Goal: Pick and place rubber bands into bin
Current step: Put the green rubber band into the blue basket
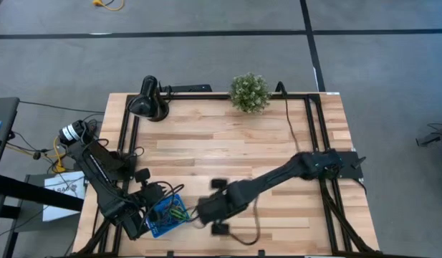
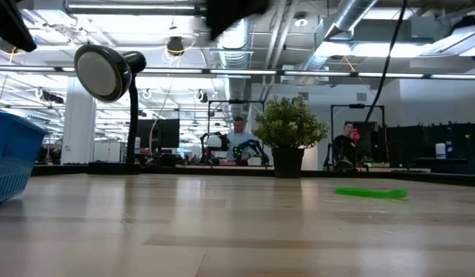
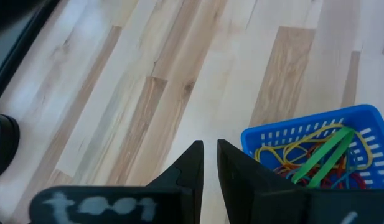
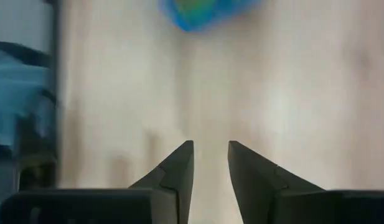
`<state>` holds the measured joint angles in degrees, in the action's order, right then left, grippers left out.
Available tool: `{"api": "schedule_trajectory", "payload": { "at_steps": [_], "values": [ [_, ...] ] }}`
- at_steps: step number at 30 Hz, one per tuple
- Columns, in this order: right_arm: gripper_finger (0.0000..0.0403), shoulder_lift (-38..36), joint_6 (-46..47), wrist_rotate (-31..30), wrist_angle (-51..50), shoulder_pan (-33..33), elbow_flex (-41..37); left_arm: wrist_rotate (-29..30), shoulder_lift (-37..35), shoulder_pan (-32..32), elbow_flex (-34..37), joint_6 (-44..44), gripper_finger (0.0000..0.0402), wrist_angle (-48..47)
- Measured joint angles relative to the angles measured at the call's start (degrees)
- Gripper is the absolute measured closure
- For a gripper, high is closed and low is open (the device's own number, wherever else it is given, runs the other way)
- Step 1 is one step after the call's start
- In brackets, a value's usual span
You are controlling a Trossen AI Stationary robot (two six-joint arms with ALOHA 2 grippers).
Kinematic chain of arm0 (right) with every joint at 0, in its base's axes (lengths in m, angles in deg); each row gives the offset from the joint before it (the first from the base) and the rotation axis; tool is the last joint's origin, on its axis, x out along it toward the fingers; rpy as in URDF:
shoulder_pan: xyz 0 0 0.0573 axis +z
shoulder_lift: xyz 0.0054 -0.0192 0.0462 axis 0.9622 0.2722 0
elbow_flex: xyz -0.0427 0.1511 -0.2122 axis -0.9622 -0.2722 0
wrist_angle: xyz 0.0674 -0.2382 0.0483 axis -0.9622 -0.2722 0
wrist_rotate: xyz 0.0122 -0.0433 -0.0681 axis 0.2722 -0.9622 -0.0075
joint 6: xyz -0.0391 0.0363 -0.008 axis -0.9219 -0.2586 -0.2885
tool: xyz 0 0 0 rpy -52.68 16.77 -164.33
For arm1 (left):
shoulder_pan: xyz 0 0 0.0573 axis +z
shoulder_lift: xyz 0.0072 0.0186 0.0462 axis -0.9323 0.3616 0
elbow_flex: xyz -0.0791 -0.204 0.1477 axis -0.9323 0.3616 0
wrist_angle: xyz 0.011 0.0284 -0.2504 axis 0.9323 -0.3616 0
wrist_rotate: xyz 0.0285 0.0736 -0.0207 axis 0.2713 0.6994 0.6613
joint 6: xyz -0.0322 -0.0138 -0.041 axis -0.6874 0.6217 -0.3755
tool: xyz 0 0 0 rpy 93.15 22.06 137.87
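The blue bin [image 1: 167, 213] stands on the table near its near left corner and holds several rubber bands [image 3: 316, 155] in green, yellow, red and orange. It also shows at the left edge of the low view [image 2: 10, 165]. A single green rubber band [image 2: 372, 192] lies flat on the table in the low view. My left gripper [image 3: 210, 155] is just beside the bin, its fingers almost together and empty. My right gripper [image 4: 210, 155] is above bare table to the right of the bin [image 4: 204, 12], pointing toward it, open and empty.
A black round lamp [image 1: 147, 100] and a small potted plant [image 1: 249, 92] stand at the far edge. Black cables [image 1: 310, 129] run along the table's right side. The middle of the wooden table [image 1: 228, 143] is bare. People sit in the room behind [image 2: 239, 138].
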<state>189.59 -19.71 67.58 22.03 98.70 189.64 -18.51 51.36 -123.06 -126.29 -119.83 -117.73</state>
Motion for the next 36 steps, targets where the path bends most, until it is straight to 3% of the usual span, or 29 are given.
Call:
{"api": "schedule_trajectory", "payload": {
  "at_steps": [6,8,13,20,27,31,34,36],
  "values": [
    [0.0307,-8.86,13.40,-13.20,-24.97,1.99,0.04,2.88,0.00,0.18,-0.07,-1.09,0.0366,0.15],
    [0.0307,-10.53,16.81,-14.65,-23.65,2.83,-0.78,2.77,0.00,0.43,-0.15,-1.11,0.0366,0.28],
    [0.0309,-18.42,12.30,-8.49,-23.58,6.31,-5.02,1.64,0.00,1.01,-0.15,-0.64,0.0366,-0.02],
    [0.0311,-26.20,11.91,-15.24,-22.67,11.00,-15.66,0.44,0.00,1.01,-0.15,1.22,0.0366,-0.04],
    [0.0311,-40.31,11.61,-13.87,-0.05,12.77,-41.23,0.89,0.00,0.98,-0.17,0.05,0.0366,-0.04],
    [0.0311,-48.91,12.14,-14.09,19.75,10.88,-60.43,0.96,0.00,1.01,-0.17,0.04,0.0366,-0.04],
    [0.0311,-52.64,15.54,-13.87,35.57,9.34,-72.33,0.96,0.00,0.98,-0.17,0.04,0.0366,-0.03],
    [0.0311,-53.52,19.28,-13.33,40.29,8.39,-78.16,0.96,0.00,0.98,-0.17,0.02,0.0366,-0.04]
  ]
}}
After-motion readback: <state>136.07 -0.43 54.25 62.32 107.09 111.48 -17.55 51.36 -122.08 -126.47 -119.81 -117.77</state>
